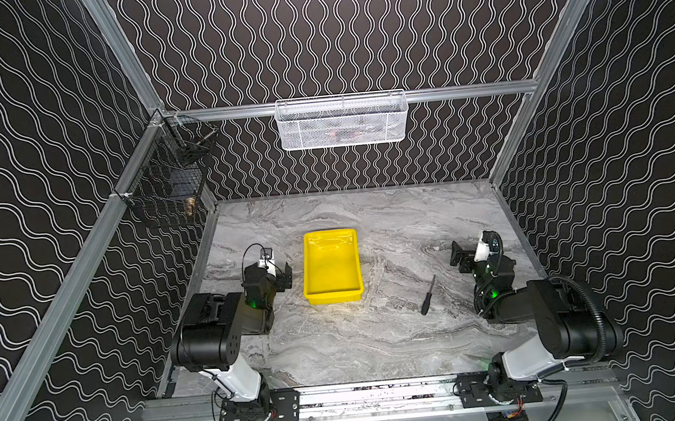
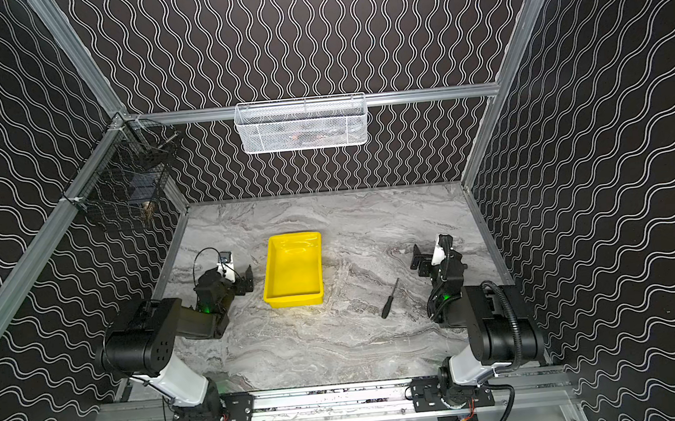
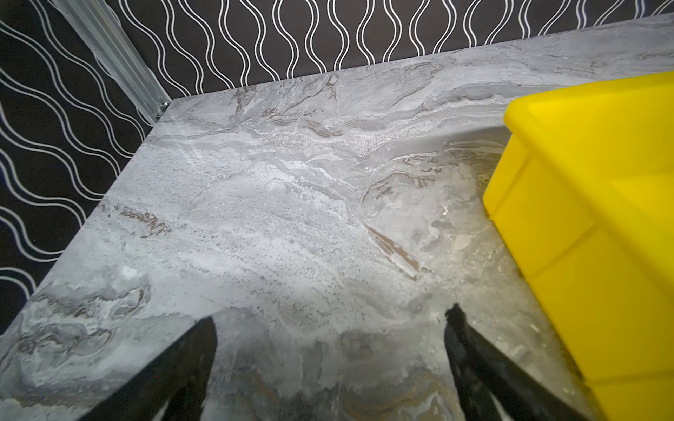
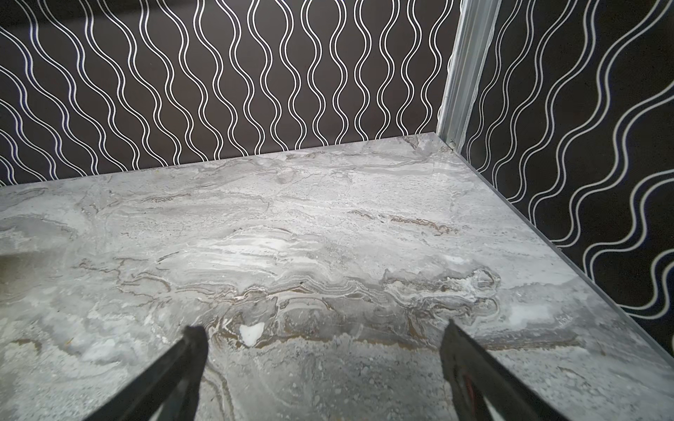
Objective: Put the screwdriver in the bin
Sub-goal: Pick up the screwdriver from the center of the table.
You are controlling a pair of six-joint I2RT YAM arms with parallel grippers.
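Fingers first: the left fingers (image 3: pixel 189 368) are spread wide, two black tapered blades with only table (image 3: pixel 291 218) between them. The right fingers (image 4: pixel 178 371) stand just as wide apart and grip nothing. Both pairs hang low over the table, a glossy grey slab veined like marble with brownish streaks.

Both top views show the screwdriver (image 1: pixel 429 297) lying flat on it, slim, with a rounded black handle and a thin dark shaft. Its handle end is nearer the arm bases and its tip angles toward the back wall. It sits between the bin (image 1: pixel 328 233) and the right arm (image 1: pixel 495 272), apart from both and nearer the arm.

The bin is a shallow rectangular tray of bright yellow plastic with a rolled rim, and its shiny inside catches light at the far end. Its side wall rises between its floor and the screwdriver.

The left wrist view shows one corner of the bin and its stepped outer wall, just beside the left fingers. The right wrist view shows table, a ribbed aluminium corner post and black walls printed with white wavy lines. Neither wrist view shows the screwdriver.

Only the top views show a white mesh basket (image 1: pixel 342 121) hung on the back rail and a black wire basket (image 1: pixel 166 184) on the left rail. Both hang well above the table, their contents too blurred to name
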